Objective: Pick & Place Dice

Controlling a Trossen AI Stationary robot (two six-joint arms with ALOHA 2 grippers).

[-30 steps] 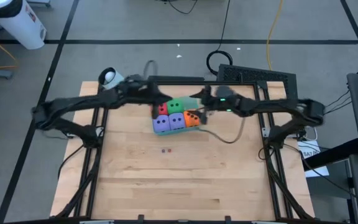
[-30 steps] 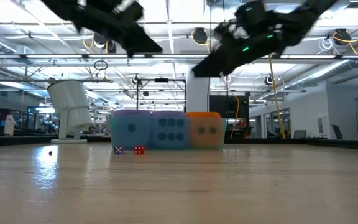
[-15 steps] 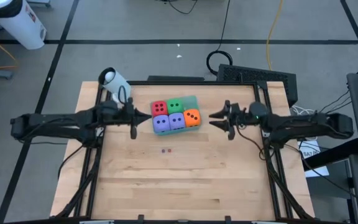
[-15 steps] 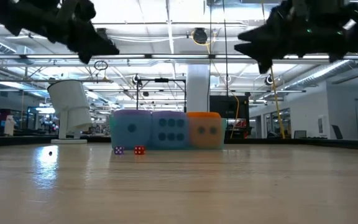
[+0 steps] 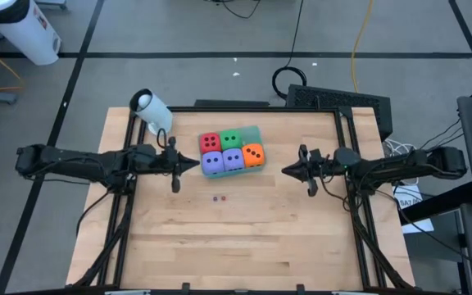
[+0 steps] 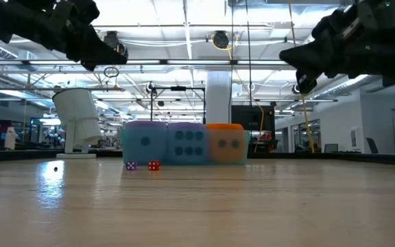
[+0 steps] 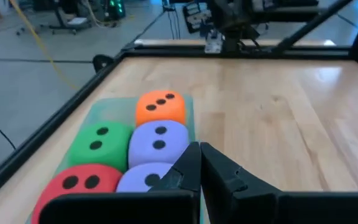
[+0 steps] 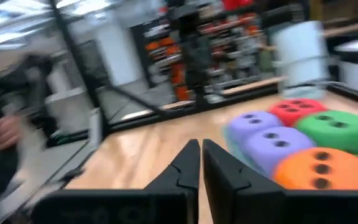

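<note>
High view: five dice on a teal tray (image 5: pixel 256 131) near the tabletop's far edge. Back row: red die (image 5: pixel 210 142), green die (image 5: pixel 231 139). Front row: two purple-blue dice (image 5: pixel 222 161), orange die (image 5: pixel 253 154). Left gripper (image 5: pixel 188 165) and right gripper (image 5: pixel 288 170) flank the tray, fingers pressed together, empty. Advice: spread the fingers before descending, and take an outer die first.

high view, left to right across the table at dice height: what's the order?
Left gripper → red die → green die → orange die → right gripper. The two purple-blue dice overlap red and green in that order, so they are left out.
</note>
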